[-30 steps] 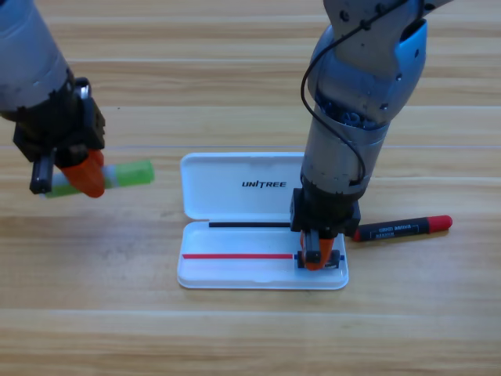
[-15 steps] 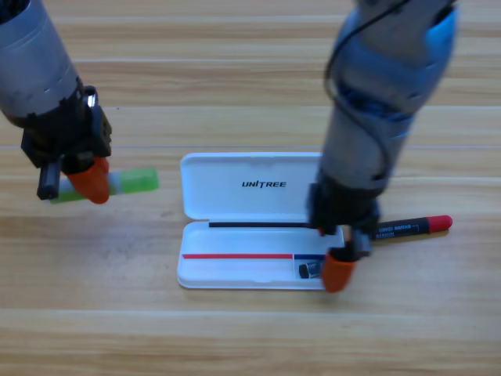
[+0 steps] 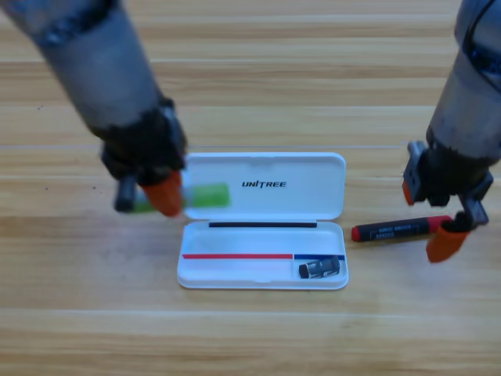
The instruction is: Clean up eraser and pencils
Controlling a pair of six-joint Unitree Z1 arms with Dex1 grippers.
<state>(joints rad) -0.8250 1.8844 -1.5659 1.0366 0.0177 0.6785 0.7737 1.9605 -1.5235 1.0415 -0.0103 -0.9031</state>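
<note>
Carrying the light green stick pencil clenched in its orange jaws, the left pincer hangs at the left edge of the white plastic hinged case; the stick's free end pokes out to the pincer's right, over the open lid. Judgement: it is held lengthwise like this so it can be lowered flat into the long tray below and to the right of that pincer.

The small dark grey-black block eraser lies in the tray's right-end compartment, far to the lower right of the left pincer and to the lower left of the right one. Judgement: that part of the task looks done.

The right pincer stands with jaws spread and nothing between them, just above the right end of the black stick pencil with white lettering and red ends, which lies on the wooden counter just right of the case. Judgement: the released jaws straddle that end for a pick-up.

Hidden or unclear: the green stick's left end is behind the left jaw; the black stick's right red end is covered by the right pincer's lower jaw; whether that jaw touches the stick cannot be told. Both arms are cut off at the top edge.
</note>
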